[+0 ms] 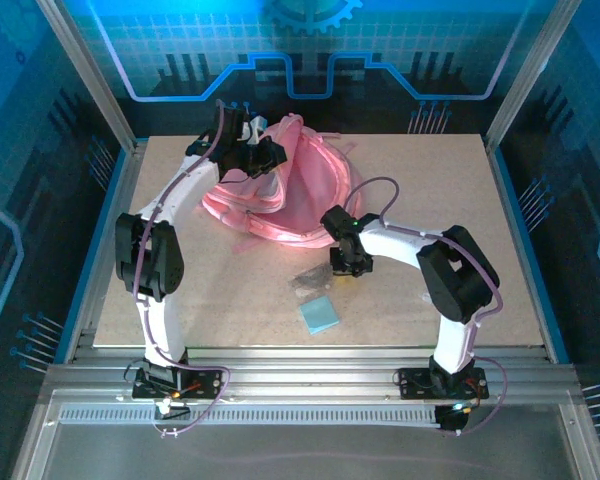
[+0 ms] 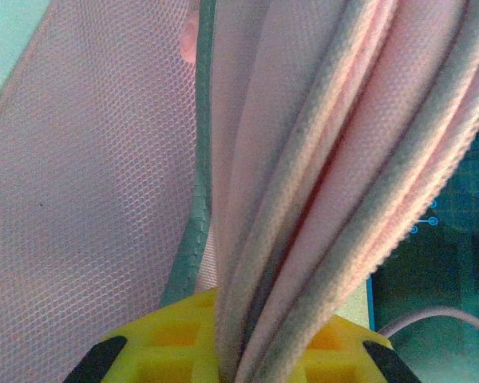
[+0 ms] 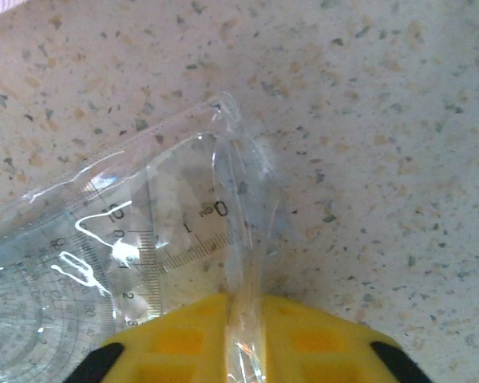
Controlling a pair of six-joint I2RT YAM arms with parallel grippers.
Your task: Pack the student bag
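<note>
pink fabric makes up the bag (image 1: 298, 195), a soft, slumped heap lying near the far edge of the table (image 1: 460, 220), a little left of the middle. its body is glossy pink cloth with paler folds along the near side. seen close from the left wrist, one panel is fine honeycomb mesh, half see-through. beside it run several thick corded seams of ribbed weave, bunched like pleats. the left claw (image 2: 238, 359) is clamped on those seams, its blocky yellow pads narrow with the cloth squeezed between them. from above it sits at the bag's far left corner, where the cloth stands up.

the right claw (image 3: 246, 343) is closing on a crinkled fold of a clear plastic sleeve (image 3: 168, 199), which lies flat on the table just in front of the bag. through the shiny film show a see-through ruler (image 3: 188, 243) with printed marks and the curve of a protractor (image 3: 16, 319). near the sleeve, toward the arms, lies a small flat pale-blue square pad (image 1: 319, 315). the tabletop is smooth, speckled beige.
</note>
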